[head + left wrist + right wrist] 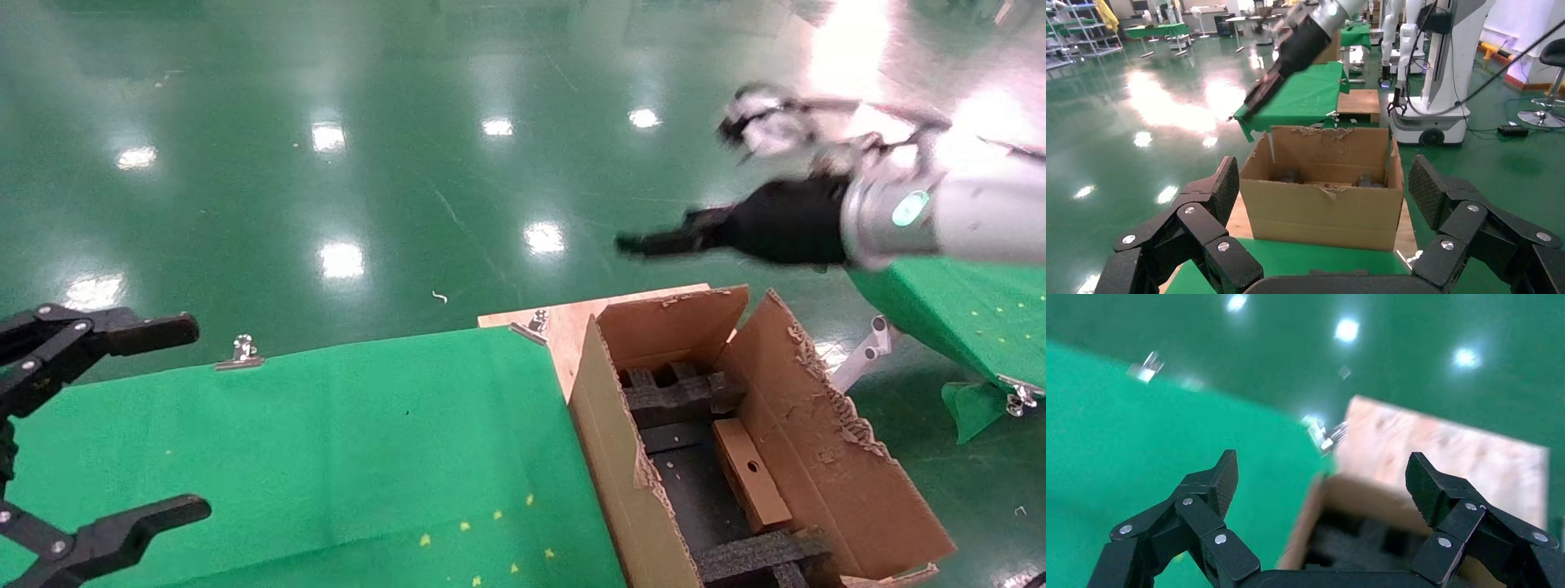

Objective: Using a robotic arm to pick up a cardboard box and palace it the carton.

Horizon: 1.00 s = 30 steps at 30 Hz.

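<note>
The small cardboard box (pixel 749 475) with a round hole lies inside the carton (pixel 825 457), leaning by its right wall between black foam inserts (pixel 678 396). The white robotic arm with a teal ring (pixel 909 208) reaches in from the right. Its right gripper (pixel 645 242) hangs open and empty above and beyond the carton's far end. In the right wrist view the right gripper (pixel 1322 474) is open over the carton's far edge (pixel 1364 499). My left gripper (pixel 176 420) is open and empty at the far left. The left wrist view faces the carton (pixel 1321 214).
A green cloth table (pixel 327 441) lies left of the carton, held by metal clips (pixel 243 353). A wooden board (pixel 564 327) sticks out under the carton. Another green-covered table (pixel 972 318) stands at the right. Glossy green floor (pixel 409 163) lies beyond.
</note>
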{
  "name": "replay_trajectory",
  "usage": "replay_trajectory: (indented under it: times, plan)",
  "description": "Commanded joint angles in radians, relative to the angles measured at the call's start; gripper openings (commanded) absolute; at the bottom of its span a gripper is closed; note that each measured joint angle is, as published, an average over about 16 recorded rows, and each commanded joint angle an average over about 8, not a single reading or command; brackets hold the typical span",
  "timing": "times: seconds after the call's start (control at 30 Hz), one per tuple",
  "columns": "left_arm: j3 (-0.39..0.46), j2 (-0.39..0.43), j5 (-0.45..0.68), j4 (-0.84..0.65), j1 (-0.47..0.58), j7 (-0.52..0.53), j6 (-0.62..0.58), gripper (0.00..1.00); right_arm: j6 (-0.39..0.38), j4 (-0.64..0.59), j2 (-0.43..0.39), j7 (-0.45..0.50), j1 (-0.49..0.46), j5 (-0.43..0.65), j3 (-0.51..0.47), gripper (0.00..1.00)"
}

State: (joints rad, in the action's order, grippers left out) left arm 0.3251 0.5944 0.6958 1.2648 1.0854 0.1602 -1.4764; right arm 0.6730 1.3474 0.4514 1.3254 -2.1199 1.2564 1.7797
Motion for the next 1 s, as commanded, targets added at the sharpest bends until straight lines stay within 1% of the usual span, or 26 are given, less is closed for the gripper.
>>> replay_trajectory:
  times: [0.03, 1.0]
  plan:
    - [0.000, 0.000, 0.000, 0.000, 0.000, 0.000, 0.000, 1.00, 0.028, -0.002, 0.005, -0.039, 0.036, -0.018, -0.051, 1.00]
    - [0.001, 0.000, 0.000, 0.000, 0.000, 0.000, 0.000, 1.00, 0.474, -0.036, 0.092, -0.656, 0.603, -0.303, -0.865, 1.00]
